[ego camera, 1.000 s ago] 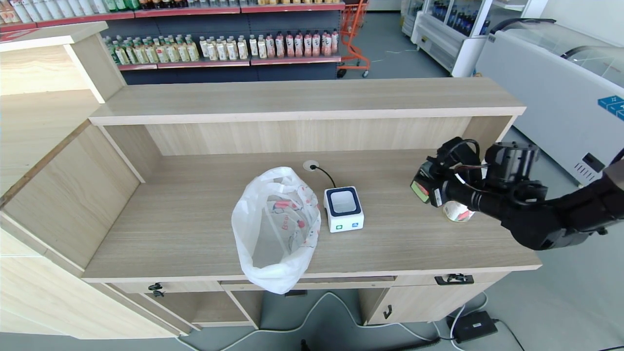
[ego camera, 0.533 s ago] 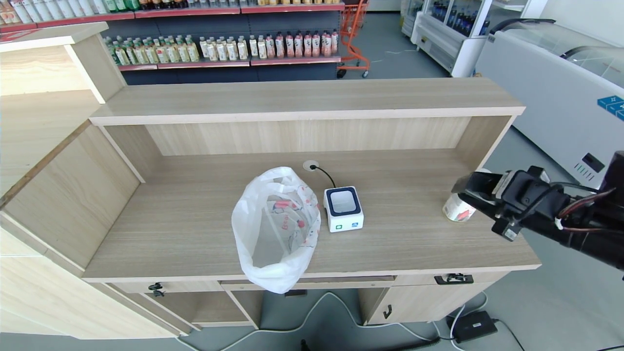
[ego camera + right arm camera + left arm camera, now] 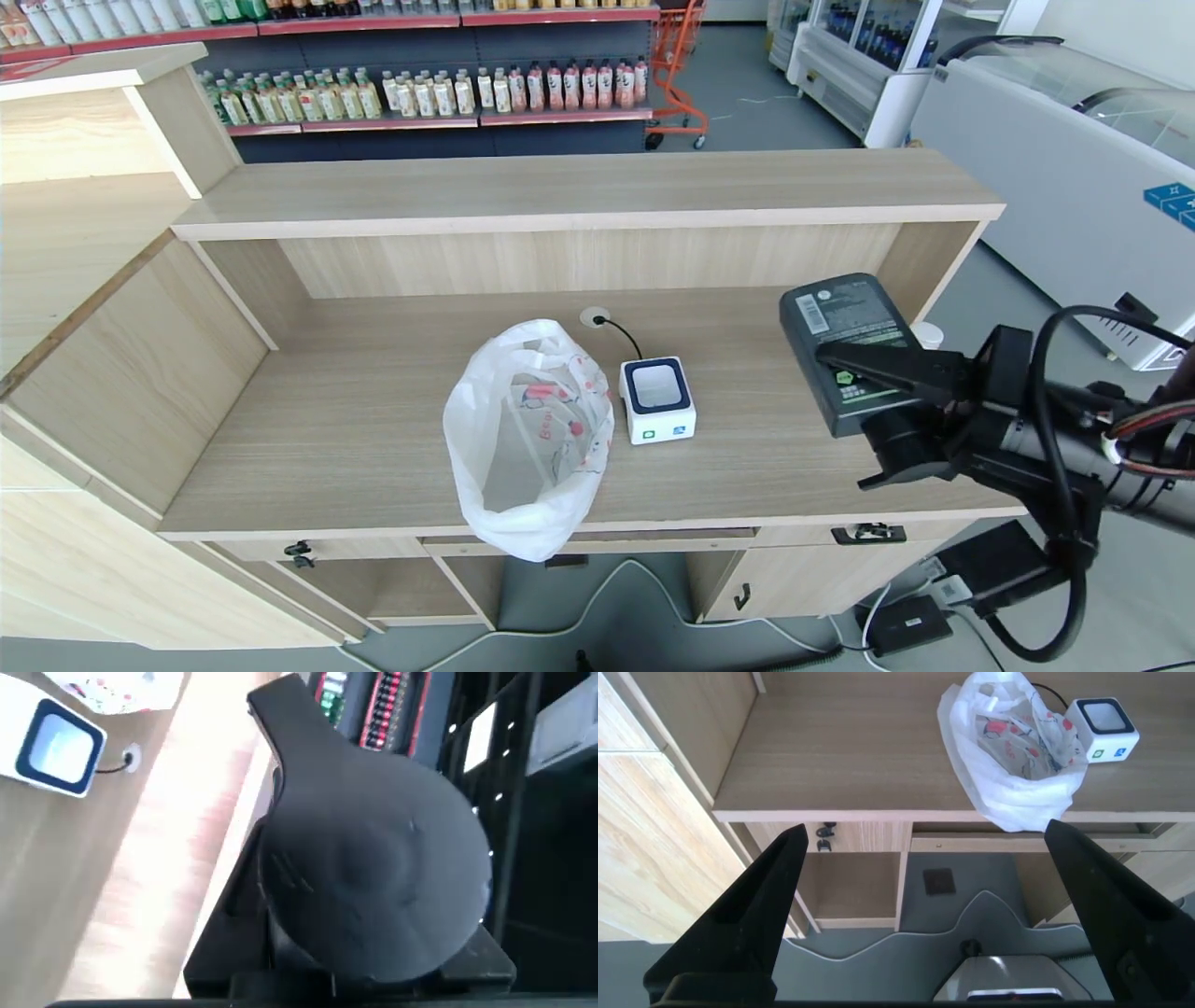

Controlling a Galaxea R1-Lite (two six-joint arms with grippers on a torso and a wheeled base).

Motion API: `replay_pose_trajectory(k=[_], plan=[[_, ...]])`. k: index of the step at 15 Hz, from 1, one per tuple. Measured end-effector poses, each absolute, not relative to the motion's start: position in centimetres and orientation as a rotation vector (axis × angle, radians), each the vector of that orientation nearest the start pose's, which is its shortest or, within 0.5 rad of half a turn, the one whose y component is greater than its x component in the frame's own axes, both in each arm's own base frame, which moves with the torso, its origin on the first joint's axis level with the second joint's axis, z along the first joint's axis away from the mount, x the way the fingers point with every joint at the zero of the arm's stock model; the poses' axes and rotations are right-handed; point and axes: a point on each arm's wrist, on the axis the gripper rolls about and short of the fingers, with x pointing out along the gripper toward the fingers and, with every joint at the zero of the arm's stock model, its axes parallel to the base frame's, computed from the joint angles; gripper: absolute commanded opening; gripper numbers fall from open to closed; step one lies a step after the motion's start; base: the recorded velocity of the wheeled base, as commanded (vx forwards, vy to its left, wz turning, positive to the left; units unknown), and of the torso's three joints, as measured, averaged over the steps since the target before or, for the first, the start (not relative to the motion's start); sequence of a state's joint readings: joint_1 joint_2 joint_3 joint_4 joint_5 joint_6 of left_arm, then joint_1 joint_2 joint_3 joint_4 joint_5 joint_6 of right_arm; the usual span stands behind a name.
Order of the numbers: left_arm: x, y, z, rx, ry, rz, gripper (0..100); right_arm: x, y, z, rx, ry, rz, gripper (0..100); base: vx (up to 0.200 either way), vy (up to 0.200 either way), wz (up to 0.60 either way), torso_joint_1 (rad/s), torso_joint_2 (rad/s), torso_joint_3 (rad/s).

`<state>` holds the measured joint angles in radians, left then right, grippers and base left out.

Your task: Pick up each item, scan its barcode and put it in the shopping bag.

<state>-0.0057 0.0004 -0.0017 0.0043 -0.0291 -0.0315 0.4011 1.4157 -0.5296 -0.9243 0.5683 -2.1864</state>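
My right gripper is shut on a flat dark pack with a white barcode label and a green stripe. It holds the pack above the counter's right end, labelled face up, with one black finger lying across it. The white barcode scanner sits mid-counter, to the left of the pack. The white shopping bag stands open beside the scanner. My left gripper hangs open above the counter's front edge, left of the bag.
The wooden counter has a raised back shelf and side walls. A small white object peeks out behind the pack. The scanner's cable runs to a hole at the back. A freezer stands to the right.
The right arm drew back to the right, then returned over the counter's right end with the dark pack turned label up. The cup that stood there is now hidden behind it.
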Motion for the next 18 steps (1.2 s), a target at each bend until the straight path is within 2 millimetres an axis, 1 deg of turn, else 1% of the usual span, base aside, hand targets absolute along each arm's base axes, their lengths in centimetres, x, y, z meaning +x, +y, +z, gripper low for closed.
replay_pose_trajectory(k=[1,3,5,6,9,13,18], plan=[[-2.3,-0.1,7.5,-0.032,0.004,-0.035,100,19.2,10.9,21.7,-2.062,-1.207,0.439,0,0.000,0.000,0.00,0.000,0.00,0.000],[-2.3,-0.1,7.5,-0.032,0.004,-0.035,100,17.7,12.9,22.3,-2.144,-1.463,0.338,0,0.000,0.000,0.00,0.000,0.00,0.000],[-2.3,-0.1,7.6,-0.032,0.004,-0.035,100,16.5,14.1,22.4,-2.149,-1.666,0.287,0,0.000,0.000,0.00,0.000,0.00,0.000],[-2.3,-0.1,7.5,-0.032,0.004,-0.035,100,16.2,14.4,22.4,-2.136,-1.718,0.282,0,0.000,0.000,0.00,0.000,0.00,0.000],[-2.3,-0.1,7.5,-0.032,0.004,-0.035,100,15.8,14.6,22.4,-2.121,-1.743,0.278,0,0.000,0.000,0.00,0.000,0.00,0.000],[-2.3,-0.1,7.5,-0.032,0.004,-0.035,100,15.0,14.4,23.7,-2.058,-1.813,0.240,0,0.000,0.000,0.00,0.000,0.00,0.000],[-2.3,-0.1,7.6,-0.032,0.004,-0.035,100,14.5,14.2,23.6,-2.053,-1.833,0.245,0,0.000,0.000,0.00,0.000,0.00,0.000]])
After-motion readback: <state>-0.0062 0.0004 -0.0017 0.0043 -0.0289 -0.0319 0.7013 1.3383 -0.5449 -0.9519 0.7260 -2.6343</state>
